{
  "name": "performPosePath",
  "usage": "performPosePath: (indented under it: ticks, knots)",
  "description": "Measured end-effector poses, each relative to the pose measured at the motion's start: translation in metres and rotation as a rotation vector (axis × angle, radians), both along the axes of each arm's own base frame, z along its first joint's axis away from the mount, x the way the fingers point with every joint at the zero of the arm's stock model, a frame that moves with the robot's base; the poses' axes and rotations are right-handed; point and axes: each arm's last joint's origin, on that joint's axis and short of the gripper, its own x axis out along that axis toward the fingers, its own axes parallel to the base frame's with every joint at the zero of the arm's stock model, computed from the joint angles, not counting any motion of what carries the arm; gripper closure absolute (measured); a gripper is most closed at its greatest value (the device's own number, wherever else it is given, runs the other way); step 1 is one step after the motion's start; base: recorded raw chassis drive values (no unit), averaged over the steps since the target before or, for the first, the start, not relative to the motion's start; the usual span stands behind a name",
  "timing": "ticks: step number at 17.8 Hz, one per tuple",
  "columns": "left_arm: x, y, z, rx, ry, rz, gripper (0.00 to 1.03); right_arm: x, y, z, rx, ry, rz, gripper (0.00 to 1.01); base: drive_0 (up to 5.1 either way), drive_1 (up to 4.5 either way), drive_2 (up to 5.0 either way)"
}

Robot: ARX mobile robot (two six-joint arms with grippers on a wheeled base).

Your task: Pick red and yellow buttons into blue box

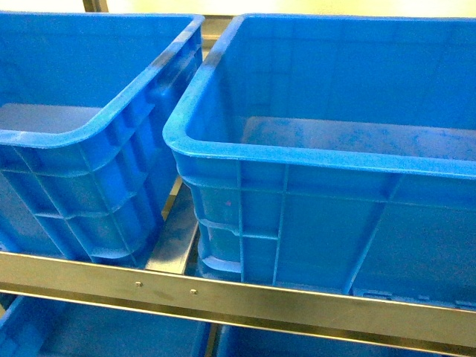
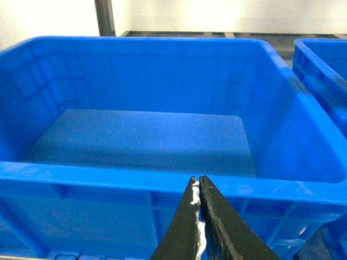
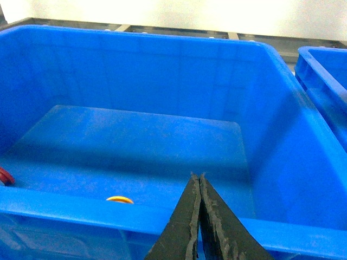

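Note:
Two blue boxes stand side by side on a shelf in the head view, a left box (image 1: 82,134) and a right box (image 1: 312,160). In the right wrist view, the yellow button (image 3: 120,200) shows only the top of its cap above the near rim of the box (image 3: 81,208). The red button (image 3: 5,176) peeks in at the left edge, inside the same box. My right gripper (image 3: 199,176) is shut and empty, just in front of that near rim. My left gripper (image 2: 197,178) is shut and empty before the near rim of the other box (image 2: 108,176). Neither gripper appears in the head view.
A metal shelf rail (image 1: 223,294) runs across below the boxes, with more blue bins (image 1: 89,331) on the level beneath. Another blue box (image 3: 325,70) stands to the right in the right wrist view. A shelf post (image 2: 104,17) rises behind the left box.

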Motion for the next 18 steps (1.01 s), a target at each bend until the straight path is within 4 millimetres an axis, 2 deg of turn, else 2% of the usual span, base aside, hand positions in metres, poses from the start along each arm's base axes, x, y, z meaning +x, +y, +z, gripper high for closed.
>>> performPosePath:
  ticks: [4,8,18]
  knots:
    - [-0.018,0.014,-0.008,0.002,0.000,0.013,1.01,-0.014,0.000,-0.009,0.000,0.001,0.000,0.99,0.0,0.00,0.0]
    - [-0.029,0.013,-0.017,0.003,-0.005,-0.003,1.01,-0.024,0.000,-0.016,0.000,-0.033,0.000,0.99,0.0,0.00,0.0]
    - [-0.049,0.013,-0.012,0.003,-0.023,-0.003,1.01,-0.039,0.000,-0.017,0.000,-0.022,0.000,0.99,0.0,0.00,0.0]
